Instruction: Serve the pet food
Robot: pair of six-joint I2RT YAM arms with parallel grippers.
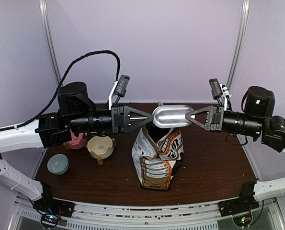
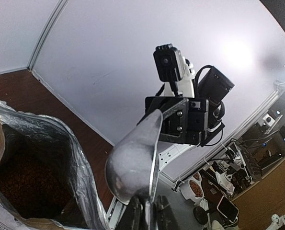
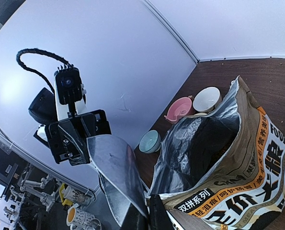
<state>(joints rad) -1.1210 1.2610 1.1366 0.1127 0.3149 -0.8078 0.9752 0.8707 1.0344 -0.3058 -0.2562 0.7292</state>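
Observation:
A silver metal scoop (image 1: 172, 116) hangs level above the open brown-and-white paper bag (image 1: 157, 158), held from both ends. My left gripper (image 1: 149, 117) is shut on the stub at the scoop's rounded back end (image 2: 132, 163). My right gripper (image 1: 190, 116) is shut on the scoop's front lip (image 3: 114, 167). In the left wrist view my left gripper (image 2: 146, 211) sits at the bottom edge, and reddish-brown pet food (image 2: 22, 182) fills the foil-lined bag (image 2: 61, 143) below. The right gripper (image 3: 149, 215) hovers just beside the bag's rim (image 3: 238, 182). The scoop looks empty.
Four bowls stand on the brown table left of the bag: a pink one (image 1: 75, 140), a white one, a cream one (image 1: 100, 146) and a teal one (image 1: 58, 164). The same bowls show past the bag in the right wrist view: pink (image 3: 180, 109), white, cream (image 3: 208, 98), teal (image 3: 149, 141).

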